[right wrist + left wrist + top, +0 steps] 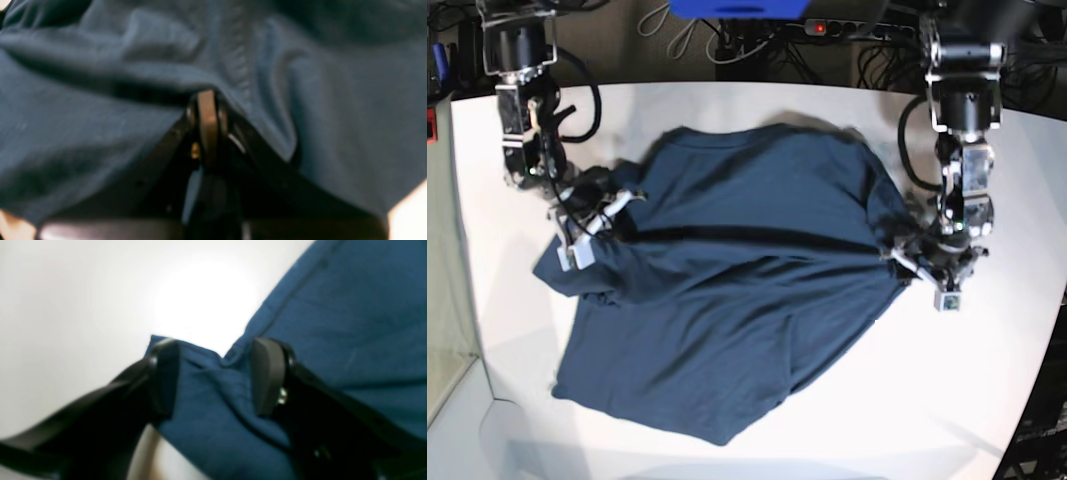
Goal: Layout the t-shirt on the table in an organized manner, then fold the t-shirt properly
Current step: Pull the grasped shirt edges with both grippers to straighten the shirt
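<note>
Your right gripper [207, 110] pinches the navy t-shirt [737, 290] shut; across it, your left gripper [213, 373] stands half-open astride a sleeve edge on the table [987, 400].

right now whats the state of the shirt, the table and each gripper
t-shirt: spread on the table but wrinkled and skewed, not folded, a taut crease running between the two grippers
table: white top, bare around the shirt
left gripper: jaws apart, a shirt edge lying between them
right gripper: shut on a fold of the t-shirt
</note>
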Robot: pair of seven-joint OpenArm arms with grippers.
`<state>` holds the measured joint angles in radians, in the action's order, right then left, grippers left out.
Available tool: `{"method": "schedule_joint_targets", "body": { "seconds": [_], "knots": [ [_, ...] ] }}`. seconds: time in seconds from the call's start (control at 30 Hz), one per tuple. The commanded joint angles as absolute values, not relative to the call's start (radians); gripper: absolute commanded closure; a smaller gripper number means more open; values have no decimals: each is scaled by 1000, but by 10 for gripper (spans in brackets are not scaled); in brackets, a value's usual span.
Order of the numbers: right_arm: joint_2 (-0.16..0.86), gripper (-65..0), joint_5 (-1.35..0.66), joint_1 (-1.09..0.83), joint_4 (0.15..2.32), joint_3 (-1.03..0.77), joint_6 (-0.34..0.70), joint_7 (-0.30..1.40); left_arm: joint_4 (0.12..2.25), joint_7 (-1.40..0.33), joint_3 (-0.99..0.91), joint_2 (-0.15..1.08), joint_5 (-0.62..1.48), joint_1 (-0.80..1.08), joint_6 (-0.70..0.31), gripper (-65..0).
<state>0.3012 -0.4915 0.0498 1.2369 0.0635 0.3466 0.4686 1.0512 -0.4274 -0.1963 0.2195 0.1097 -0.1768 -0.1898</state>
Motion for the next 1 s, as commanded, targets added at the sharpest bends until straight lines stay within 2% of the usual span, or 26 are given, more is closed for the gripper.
{"method": "schedule_joint_targets", "body": {
  "seconds": [0.0, 0.3, 0.57, 0.73, 0.97],
  "knots": [
    [328, 0, -446, 62, 1228, 58, 306, 510, 1113, -532, -214, 222, 81, -111, -186, -333],
    [354, 0, -446, 173, 1164, 58, 306, 510, 1643, -751, -312, 113, 81, 177, -189, -333],
    [374, 0, -447, 170, 1225, 54, 306, 510, 1960, -823, -384, 82, 82, 229, -191, -333],
    [364, 0, -447, 87, 1388, 47, 306, 518, 1908, -825, -380, 81, 216, 93, -189, -333],
    [225, 0, -449, -104, 1647, -25, 306, 521, 1445, -812, -314, 19, 259, -208, -180, -332]
  ]
}}
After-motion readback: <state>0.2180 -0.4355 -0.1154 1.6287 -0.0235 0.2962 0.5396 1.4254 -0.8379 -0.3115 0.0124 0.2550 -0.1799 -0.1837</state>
